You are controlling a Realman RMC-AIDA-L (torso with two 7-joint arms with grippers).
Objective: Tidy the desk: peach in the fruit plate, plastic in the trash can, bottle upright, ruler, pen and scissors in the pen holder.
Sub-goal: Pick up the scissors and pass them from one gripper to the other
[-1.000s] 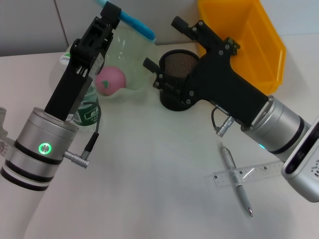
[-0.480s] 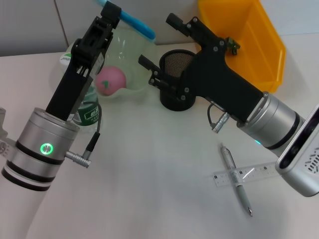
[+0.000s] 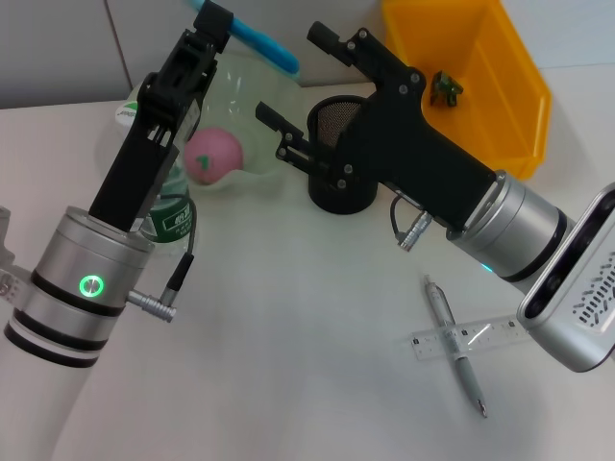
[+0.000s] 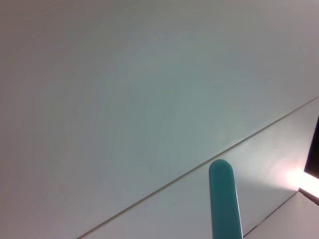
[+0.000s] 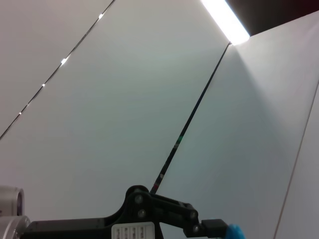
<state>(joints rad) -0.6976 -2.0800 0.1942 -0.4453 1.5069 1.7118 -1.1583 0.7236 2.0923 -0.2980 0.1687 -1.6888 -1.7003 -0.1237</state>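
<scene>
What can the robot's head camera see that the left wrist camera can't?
Only the head view shows the desk things: the peach in the fruit plate, the pen holder, the pen lying across the ruler, the yellow trash can, and both grippers, left and right. The left wrist view shows pale panels with a seam. Both show the blue scissors handle that the left gripper holds.

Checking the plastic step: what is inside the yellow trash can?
A small dark green item lies inside the yellow trash can. The right gripper arm covers its near-left corner, so anything there is hidden.
</scene>
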